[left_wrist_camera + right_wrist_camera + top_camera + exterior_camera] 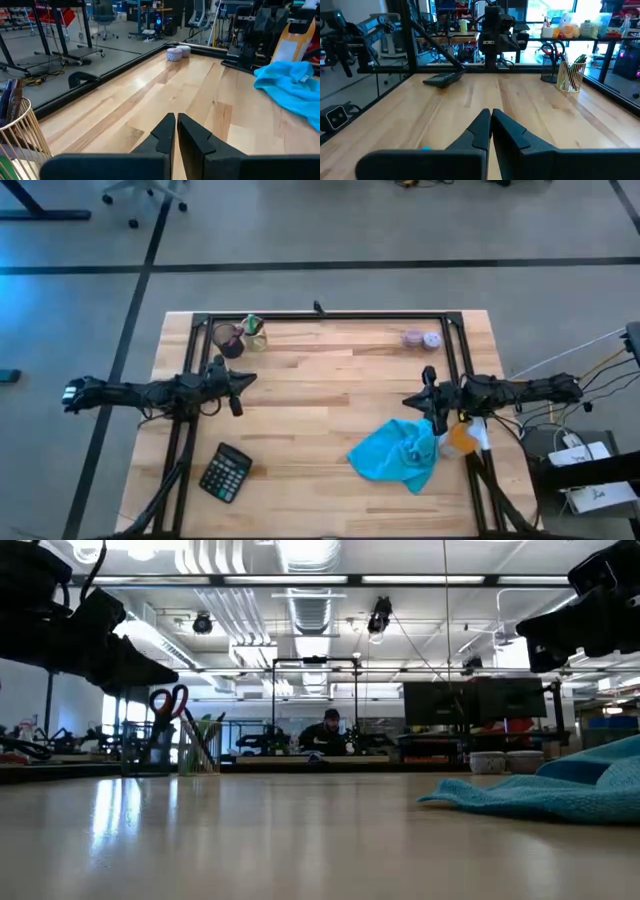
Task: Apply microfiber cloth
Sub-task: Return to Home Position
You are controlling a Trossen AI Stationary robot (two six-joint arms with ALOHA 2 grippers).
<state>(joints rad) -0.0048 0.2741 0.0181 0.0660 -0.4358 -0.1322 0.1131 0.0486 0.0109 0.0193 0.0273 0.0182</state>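
Microfiber cloth [398,455] lies crumpled beside orange bottle [462,440], calculator [226,473] well apart.

Turquoise microfiber cloth [398,454] lies crumpled in loose folds on the table's right side, untouched

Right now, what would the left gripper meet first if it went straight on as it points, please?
The left gripper faces bare table; farther on, probably the small round containers, depth unclear.
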